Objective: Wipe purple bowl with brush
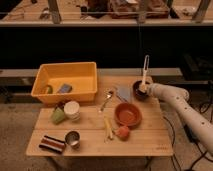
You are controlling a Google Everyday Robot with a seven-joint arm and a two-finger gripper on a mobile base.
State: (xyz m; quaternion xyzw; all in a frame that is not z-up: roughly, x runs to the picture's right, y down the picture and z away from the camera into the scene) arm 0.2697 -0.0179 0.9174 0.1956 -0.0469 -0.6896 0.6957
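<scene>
The small, very dark purple bowl (138,92) sits at the right rear of the wooden table (145,142). The brush (144,70) stands nearly upright, its long pale handle pointing up and its tan head down in the bowl. My gripper (148,90), on the end of the white arm that reaches in from the right, is at the bowl's right rim. It is shut on the lower part of the brush handle.
In front of the purple bowl is an orange-red bowl (128,115); to its left are a grey cloth (123,93) and a metal spoon (106,100). A yellow tub (50,86) stands at the rear left. Cups (66,113), a metal cup (73,139), a yellow stick (107,127), an orange fruit (123,132) and a striped item (51,144) lie nearer the front.
</scene>
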